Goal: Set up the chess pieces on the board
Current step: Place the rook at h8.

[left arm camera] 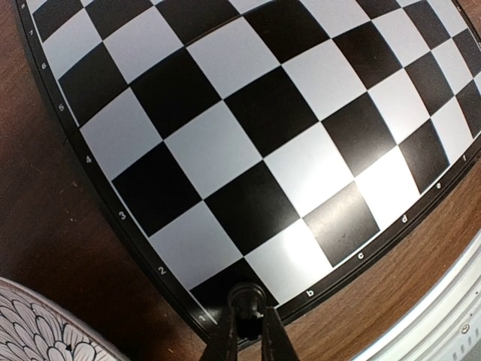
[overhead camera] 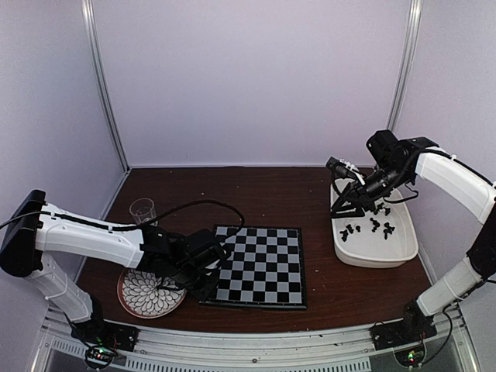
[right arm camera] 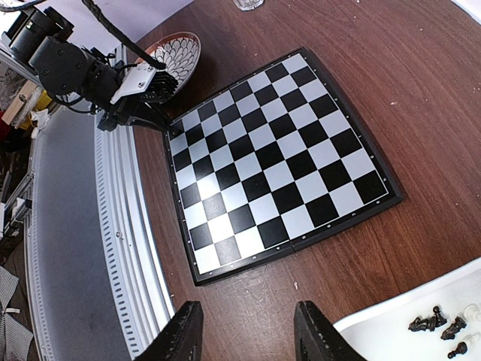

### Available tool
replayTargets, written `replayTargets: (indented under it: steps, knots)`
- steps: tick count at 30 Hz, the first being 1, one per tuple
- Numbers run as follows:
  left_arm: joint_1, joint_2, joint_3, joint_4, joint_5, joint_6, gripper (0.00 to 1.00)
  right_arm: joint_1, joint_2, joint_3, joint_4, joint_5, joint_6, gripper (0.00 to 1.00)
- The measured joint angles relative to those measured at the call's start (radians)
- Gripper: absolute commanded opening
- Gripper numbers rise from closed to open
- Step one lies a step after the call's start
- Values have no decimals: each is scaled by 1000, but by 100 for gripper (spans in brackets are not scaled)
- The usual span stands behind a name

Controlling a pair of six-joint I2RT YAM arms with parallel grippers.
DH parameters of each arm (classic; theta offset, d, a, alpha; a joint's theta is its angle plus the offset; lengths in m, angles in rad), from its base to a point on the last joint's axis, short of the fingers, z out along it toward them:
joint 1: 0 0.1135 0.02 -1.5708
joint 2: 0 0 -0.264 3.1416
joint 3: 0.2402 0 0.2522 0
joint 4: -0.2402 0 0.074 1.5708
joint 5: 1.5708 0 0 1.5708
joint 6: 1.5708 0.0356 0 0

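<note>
The board point(overhead camera: 263, 263) lies at the table's middle front, with no piece standing free on its squares. My left gripper point(overhead camera: 211, 273) is over its near-left corner. In the left wrist view the left gripper point(left arm camera: 250, 322) is shut on a small dark chess piece point(left arm camera: 252, 299), held at the board's point(left arm camera: 248, 135) corner square by the "1" mark. My right gripper point(overhead camera: 346, 203) hangs open and empty above the left end of the white tub point(overhead camera: 376, 254). Several black chess pieces point(overhead camera: 373, 225) lie in the tub. They also show in the right wrist view point(right arm camera: 436, 323), to the right of the right gripper point(right arm camera: 248, 338).
A round flower-patterned plate point(overhead camera: 147, 293) sits left of the board, under my left arm. A clear glass point(overhead camera: 142, 211) stands behind it. A metal rail point(overhead camera: 256, 353) runs along the table's near edge. The board point(right arm camera: 278, 158) and my left gripper point(right arm camera: 161, 120) show in the right wrist view.
</note>
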Motion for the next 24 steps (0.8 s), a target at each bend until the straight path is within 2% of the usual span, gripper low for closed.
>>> replayTargets:
  steps: [24]
  knots:
    - [0, 4, 0, 1, 0, 0, 0, 0, -8, -14, 12, 0, 0, 45]
